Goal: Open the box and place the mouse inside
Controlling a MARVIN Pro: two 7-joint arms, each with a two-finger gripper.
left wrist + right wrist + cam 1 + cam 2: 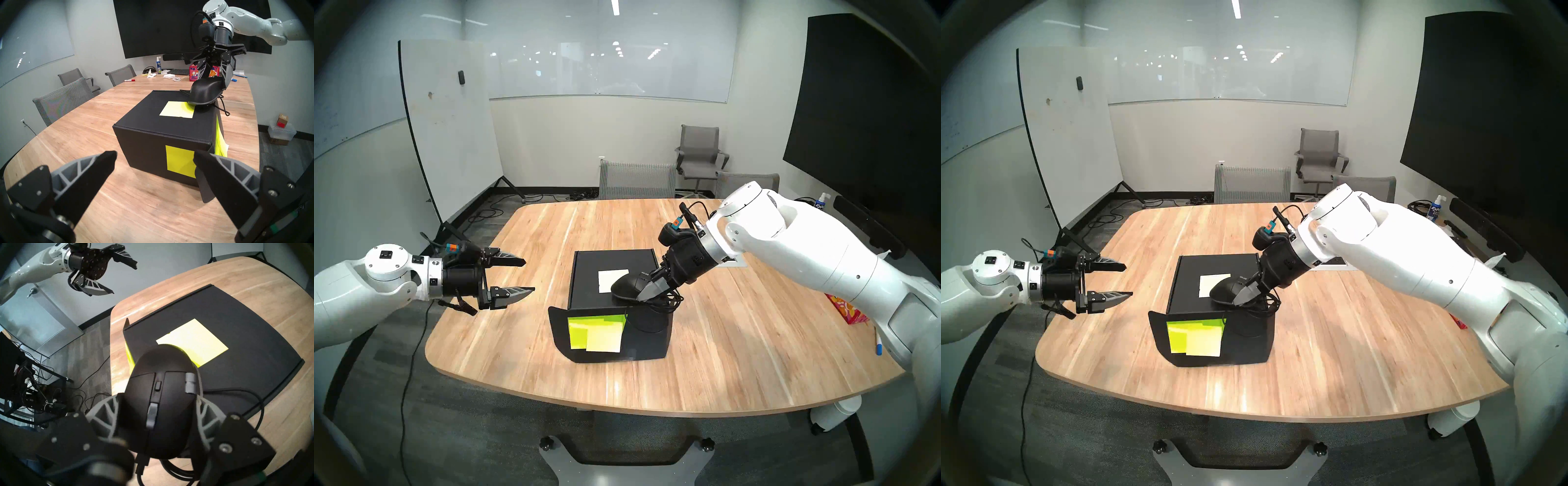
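The black box [605, 268] stands mid-table with its lid lying flat and a pale sticky note [612, 280] on top. A front flap [561, 329] juts out ajar, carrying yellow-green notes [602, 332]. My right gripper [639, 292] is shut on the black mouse [628, 286], tilted with its rear edge at the lid's front right part [203, 93]. The mouse's coiled cable [667, 302] hangs over the box's right edge. In the right wrist view the fingers [105, 405] clasp the mouse [161, 365] on both sides. My left gripper [529, 275] stands open and empty, left of the box.
At the table's right side lie a red floral tissue box [193, 73], a keyboard [178, 71], a white charger [169, 77], a red marker [129, 80] and a spray bottle [158, 65]. A blue pen [879, 349] lies under my right arm. Grey chairs [636, 180] line the far edge.
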